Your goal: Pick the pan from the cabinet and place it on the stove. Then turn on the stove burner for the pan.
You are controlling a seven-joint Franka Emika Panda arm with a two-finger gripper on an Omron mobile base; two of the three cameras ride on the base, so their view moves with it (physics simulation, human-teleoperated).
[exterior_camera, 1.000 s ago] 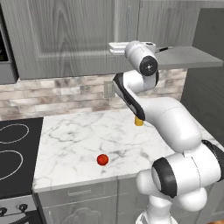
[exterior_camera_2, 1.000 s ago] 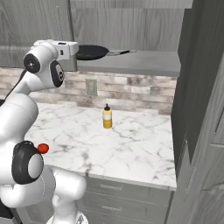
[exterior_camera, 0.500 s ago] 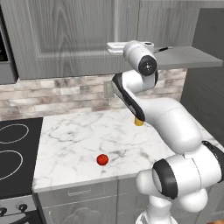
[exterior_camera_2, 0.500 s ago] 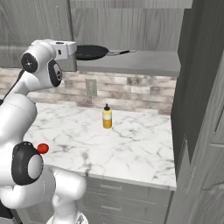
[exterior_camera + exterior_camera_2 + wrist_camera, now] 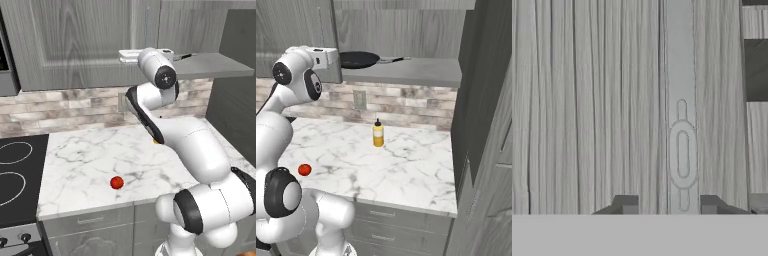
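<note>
The claw [image 5: 669, 205] is held up against a grey wood-grain cabinet door [image 5: 75, 45], its two tips apart with the door's slim oval handle [image 5: 683, 155] in the gap; I cannot tell whether it grips the handle. The black pan [image 5: 358, 59] sits on the open cabinet shelf [image 5: 421, 72] just beside the claw. Below the shelf, a yellow bottle [image 5: 378, 135] stands on the marble bench [image 5: 406, 160].

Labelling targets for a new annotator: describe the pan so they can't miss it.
Find the grey wood-grain cabinet above the marble counter; its door is open, baring a plain grey shelf. The pan sits at that shelf's left end: round, shallow, matte black, with a thin straight handle pointing right, the one thing on the shelf.
</note>
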